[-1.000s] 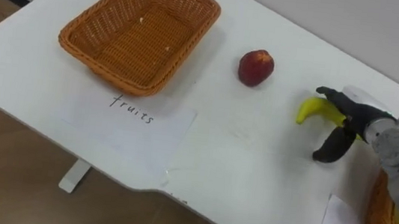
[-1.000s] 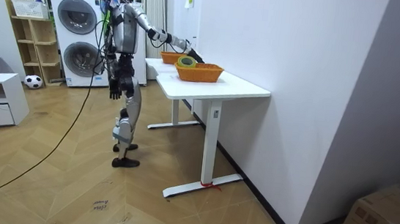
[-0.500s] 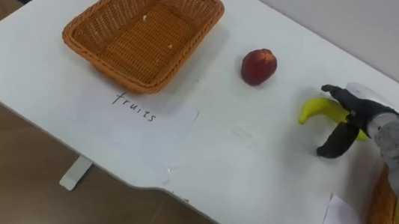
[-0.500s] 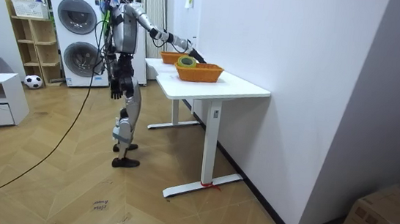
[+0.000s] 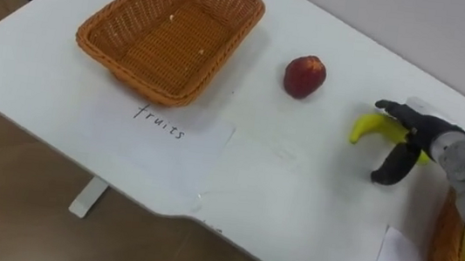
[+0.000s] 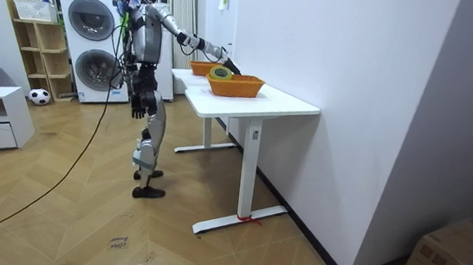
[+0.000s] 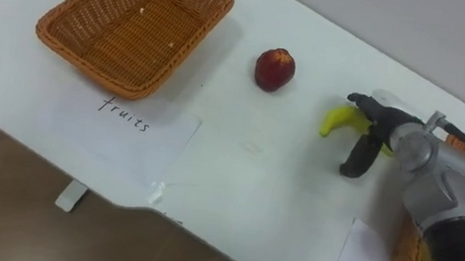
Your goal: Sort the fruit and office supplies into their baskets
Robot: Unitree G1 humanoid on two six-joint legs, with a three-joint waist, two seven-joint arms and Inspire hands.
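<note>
- Little changes over the last second. The whole eye view drifts a touch, with the fruit basket, apple and banana sliding together, so that is the camera's move and not theirs.
- The right hand stays where it was against the banana. Its fingers reach over the top of the fruit, and its thumb hangs apart on the near side.
- The grip is not closed: the hand is spread, straddling the banana without pinching it.
- The banana lies on the table, its stem end poking out to the left of the fingers, just left of the office basket.
- The apple sits alone between the banana and the fruit basket, apart from both.
- The fruit basket looks empty, with its paper label in front of it.
- In the room view the robot stands at the table's long side with its right arm stretched out. The left hand hangs by its hip, and it is open.
- For the task, no fruit is sorted yet. The step in hand looks like the grasp on the banana, paused just short of closing. The thumb probably has to close in under the fruit before any lift.
- The banana's curve may let it roll out of a loose pinch.
</note>
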